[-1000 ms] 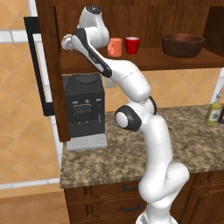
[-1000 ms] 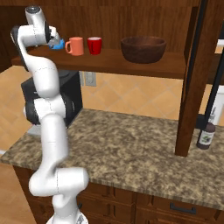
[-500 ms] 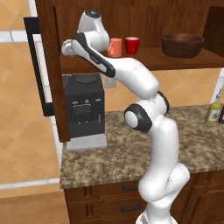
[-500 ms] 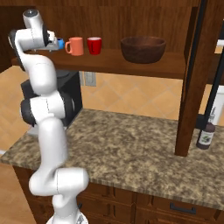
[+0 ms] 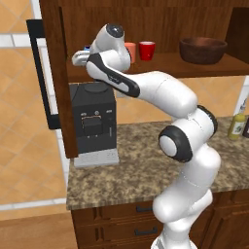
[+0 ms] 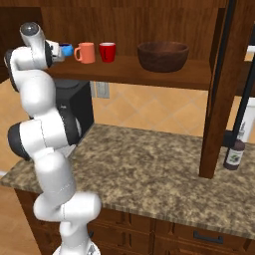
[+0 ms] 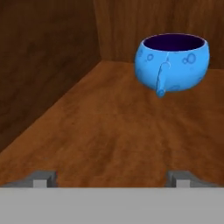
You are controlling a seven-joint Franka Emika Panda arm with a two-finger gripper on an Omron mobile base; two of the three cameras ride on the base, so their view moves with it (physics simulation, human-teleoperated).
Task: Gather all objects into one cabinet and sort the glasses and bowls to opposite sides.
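The squat blue vessel [image 7: 173,61] with a dark rim stands on the cabinet shelf [image 7: 109,127] near its left end, ahead and to the right of my gripper [image 7: 111,177]. The fingertips [image 7: 43,177] are wide apart, open, holding nothing. From the right base, the blue vessel [image 6: 66,49] sits just beyond the hand [image 6: 57,52], followed by the salmon-pink cup [image 6: 85,52], the red cup [image 6: 107,52] and the wide brown bowl [image 6: 163,56] further right. The open cabinet door [image 5: 56,82] carries a black bar handle [image 5: 41,73].
A black coffee machine [image 5: 92,121] stands on the granite counter [image 5: 136,160] under the shelf's left end. A dark bottle [image 6: 234,152] stands at the counter's right by the other door [image 6: 219,89]. The cabinet's side wall [image 7: 39,65] is close on the hand's left.
The arm's elbow has swung to the right and the hand has drawn back a little from the blue vessel. The vessel, cups and bowl stay where they were.
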